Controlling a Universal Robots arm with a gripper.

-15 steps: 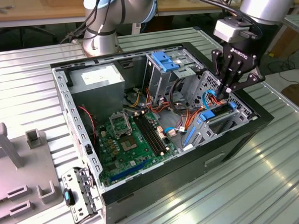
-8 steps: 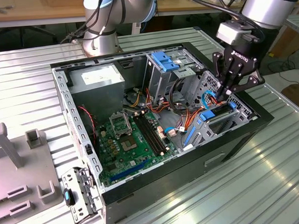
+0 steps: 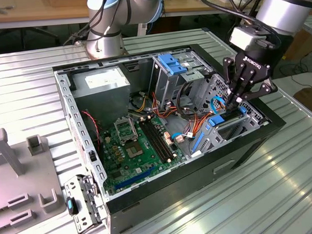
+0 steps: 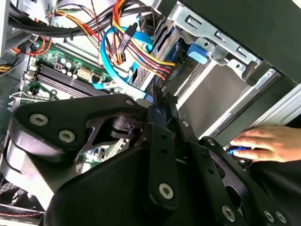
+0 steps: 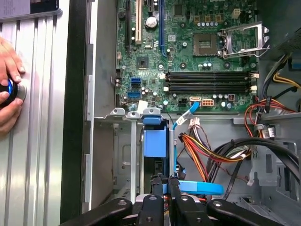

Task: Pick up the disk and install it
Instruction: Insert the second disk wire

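Claw (image 3: 232, 99) of black metal, fingers pinched together, down among blue plastic rails inside the steel case (image 3: 73, 110)

The disk (image 3: 224, 125) stands on edge in the drive bay at the case's front corner, on the exterior view's right. Its grey metal body is mostly sunk into the bay, with bright blue plastic rails showing along its upper edge (image 5: 154, 141), tilted slightly from vertical.
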